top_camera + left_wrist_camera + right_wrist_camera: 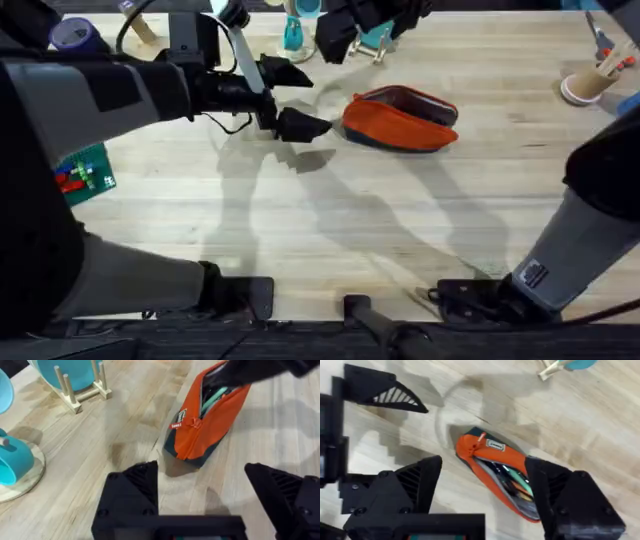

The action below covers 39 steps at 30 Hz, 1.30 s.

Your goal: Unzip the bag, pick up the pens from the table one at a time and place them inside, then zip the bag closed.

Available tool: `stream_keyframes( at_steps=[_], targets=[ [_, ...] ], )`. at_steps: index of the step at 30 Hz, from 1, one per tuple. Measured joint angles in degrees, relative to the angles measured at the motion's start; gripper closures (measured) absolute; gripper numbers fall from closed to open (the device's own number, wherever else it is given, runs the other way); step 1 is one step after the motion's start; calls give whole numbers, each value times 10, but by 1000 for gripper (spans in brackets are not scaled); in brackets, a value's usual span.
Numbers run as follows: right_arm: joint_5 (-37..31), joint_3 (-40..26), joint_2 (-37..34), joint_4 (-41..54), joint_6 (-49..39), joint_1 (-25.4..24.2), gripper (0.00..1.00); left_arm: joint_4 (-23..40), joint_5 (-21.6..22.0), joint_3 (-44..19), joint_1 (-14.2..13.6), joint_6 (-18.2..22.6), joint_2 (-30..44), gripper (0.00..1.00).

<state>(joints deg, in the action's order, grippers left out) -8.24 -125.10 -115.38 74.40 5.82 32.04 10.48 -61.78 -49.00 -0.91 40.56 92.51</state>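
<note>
Orange bag [400, 122] lies on the table [330, 220], unzipped, with pens [512, 480] inside it. No pens are left on the wood, so I think it is time to zip. Your left claw [292, 97] is wide apart, just beside the bag's end. Your right claw [482, 495] is apart too, above the bag. Hold one end down, then pinch the little pull tab [191, 422] and slide slowly.

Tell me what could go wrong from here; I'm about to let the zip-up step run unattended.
The bag is open with pens lying just under the zipper edge, so the slider might catch on one. Both the left tool and right tool are open, holding nothing, so the light pouch could slide on the table when pulled.
</note>
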Motion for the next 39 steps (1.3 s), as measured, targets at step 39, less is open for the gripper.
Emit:
stream_keyframes(
  at_steps=[39],
  targets=[
    [1, 0, -79, 38, 128, 7, 5, 0, -2, 0, 0, 0, 0, 6]
  ],
)
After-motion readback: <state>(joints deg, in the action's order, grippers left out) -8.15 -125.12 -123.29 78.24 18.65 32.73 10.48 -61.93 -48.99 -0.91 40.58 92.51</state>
